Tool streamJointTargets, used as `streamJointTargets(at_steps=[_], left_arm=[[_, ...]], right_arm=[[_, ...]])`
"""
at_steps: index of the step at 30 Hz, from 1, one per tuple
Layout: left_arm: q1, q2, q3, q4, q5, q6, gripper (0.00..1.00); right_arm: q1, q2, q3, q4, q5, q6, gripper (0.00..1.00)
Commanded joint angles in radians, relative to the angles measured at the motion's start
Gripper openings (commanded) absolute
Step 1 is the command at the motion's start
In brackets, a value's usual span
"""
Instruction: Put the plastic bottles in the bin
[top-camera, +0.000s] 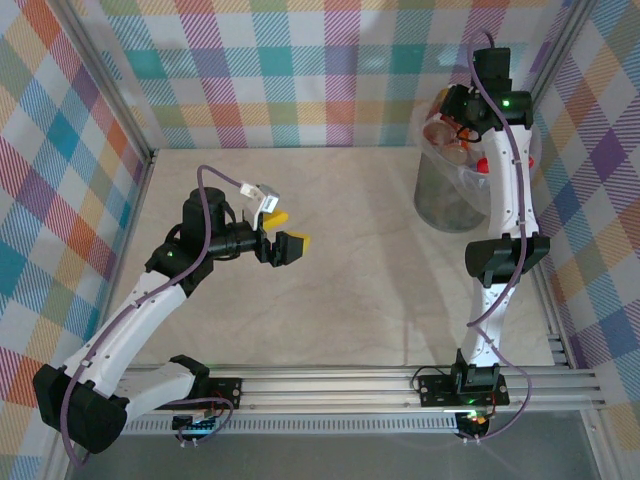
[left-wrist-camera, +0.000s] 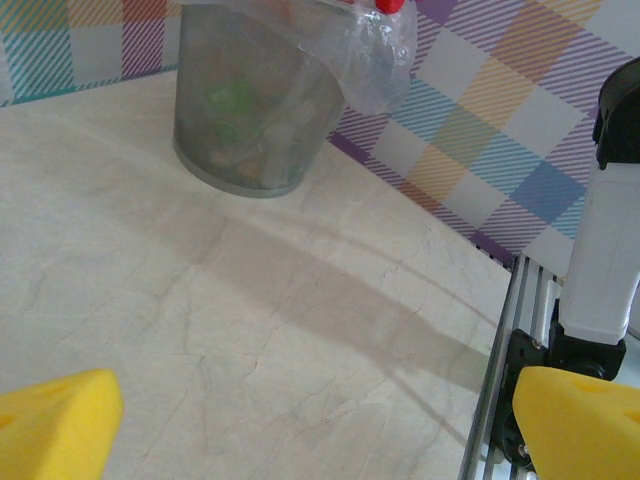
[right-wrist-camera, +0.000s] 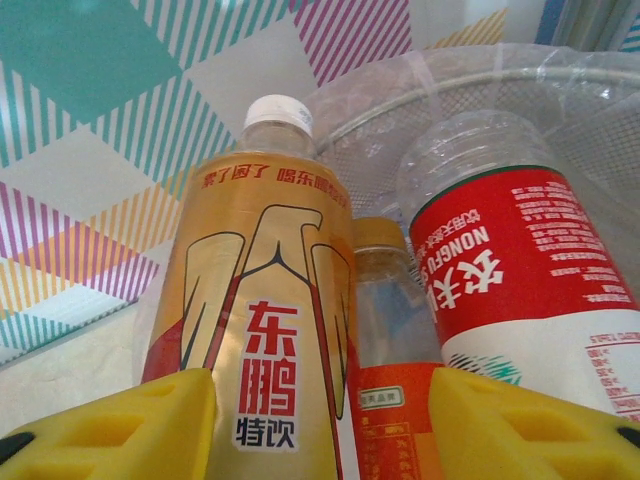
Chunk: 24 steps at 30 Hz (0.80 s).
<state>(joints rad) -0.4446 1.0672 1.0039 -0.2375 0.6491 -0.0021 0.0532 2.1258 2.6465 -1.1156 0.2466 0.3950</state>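
The grey mesh bin (top-camera: 445, 200) with its clear bag stands at the far right, and several plastic bottles lie inside it. My right gripper (top-camera: 462, 125) hangs over the bin's far rim. In the right wrist view its yellow pads (right-wrist-camera: 120, 430) are in front of two upright bottles side by side: a gold-label bottle (right-wrist-camera: 255, 280) with a white cap and an orange-label bottle (right-wrist-camera: 385, 300). A red-label bottle (right-wrist-camera: 520, 260) lies just right of them, against the bin's rim (right-wrist-camera: 450, 90). My left gripper (top-camera: 287, 232) hovers wide open over the table's middle, nothing between its fingers (left-wrist-camera: 60, 425).
The left wrist view shows the bin (left-wrist-camera: 250, 110) at the back near the checked wall, the right arm's white link (left-wrist-camera: 605, 250) and the metal rail (left-wrist-camera: 500, 380) at the right. Checked walls enclose the beige table (top-camera: 350, 260).
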Motion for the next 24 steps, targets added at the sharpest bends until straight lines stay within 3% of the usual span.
streamJointTargets(at_steps=[1,8,16,24], left_arm=[[-0.011,-0.004,0.008,-0.016,0.0,0.025,1.0],[-0.011,-0.003,0.009,-0.015,0.001,0.025,1.0],[-0.011,-0.012,0.007,-0.015,0.001,0.025,1.0],[-0.011,-0.022,0.006,-0.012,-0.001,0.024,1.0]], right_arm=[[-0.017,0.054,-0.015,-0.134,0.016,-0.021,0.59],[-0.016,0.014,-0.01,-0.047,-0.177,-0.037,0.71],[-0.02,-0.009,0.018,-0.032,-0.204,-0.034,0.72],[-0.101,-0.094,-0.021,-0.004,-0.314,-0.054,0.78]])
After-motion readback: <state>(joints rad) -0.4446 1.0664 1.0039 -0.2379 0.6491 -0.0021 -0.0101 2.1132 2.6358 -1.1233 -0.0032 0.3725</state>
